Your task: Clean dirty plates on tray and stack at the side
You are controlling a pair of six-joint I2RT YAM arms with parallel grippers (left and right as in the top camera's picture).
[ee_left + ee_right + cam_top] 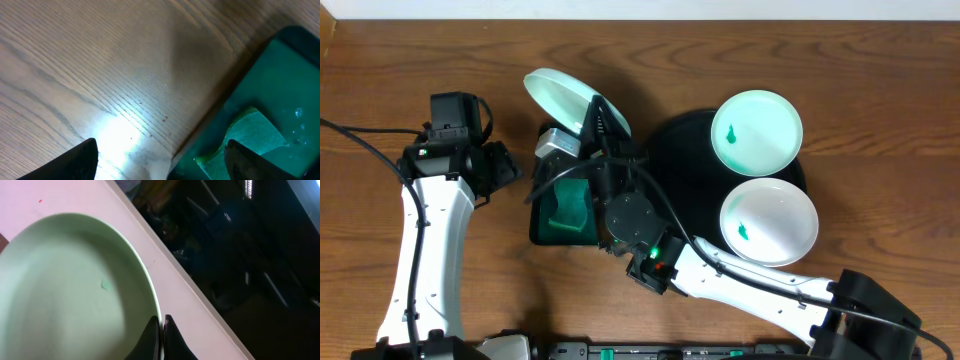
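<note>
Gripping one plate [560,93] by its rim, the right gripper [162,332] has both fingers [176,346] pinched tight on the edge, w/ no gap showing in the wrist view. We see that plate tilted up off the table [400,60], just beyond the black tray [672,165]'s left rim in the overhead view. Its face looks pale aqua, w/ one small green speck [105,284] near the middle.

Two more plates lie flat on the black tray. The far plate [757,132] sits on the tray's far-right part, w/ a green smear [730,135] left of centre. The near plate [769,221] sits on the tray's near-right part, its edge passing over the rim, w/ a smear [745,232] low on its left. The two are v. close; we can't tell if they touch.

A green tray [565,215] lies just left of the black tray, under the right arm's wrist. A sponge [252,132] rests in it.

The left gripper [161,152] is further left of the black tray, beyond the green tray. Its fingers are spread wide apart, holding nothing, over bare wood at the green tray's edge.
</note>
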